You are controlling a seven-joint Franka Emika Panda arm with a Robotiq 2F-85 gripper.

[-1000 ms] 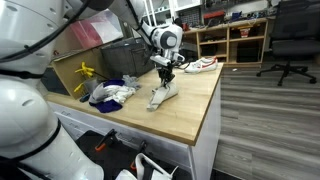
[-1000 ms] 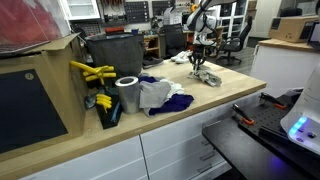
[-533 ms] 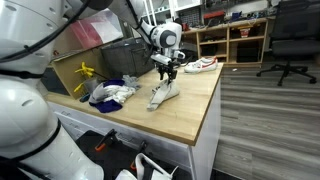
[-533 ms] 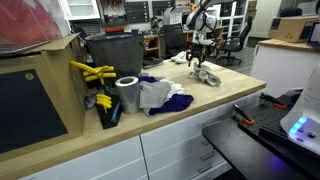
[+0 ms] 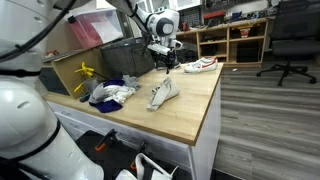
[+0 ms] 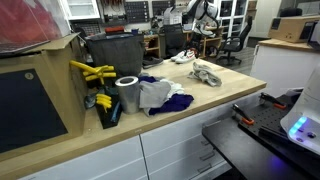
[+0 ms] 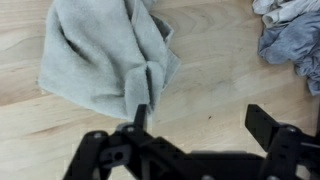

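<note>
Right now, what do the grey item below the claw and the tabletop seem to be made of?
Grey cloth: soft woven or knit fabric with a matte look. It lies in limp folds and creases, so possibly cotton. Tabletop: light wood with a smooth, low-sheen finish. Grain lines and plank seams show, so likely butcher block.

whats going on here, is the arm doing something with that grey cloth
The robot arm's gripper hovers above a grey cloth that lies crumpled on the wooden table. In the wrist view the fingers stand wide apart with nothing between them, so the cloth is not held at this moment. A pile of white and blue clothes lies apart from it, farther along the table.
</note>
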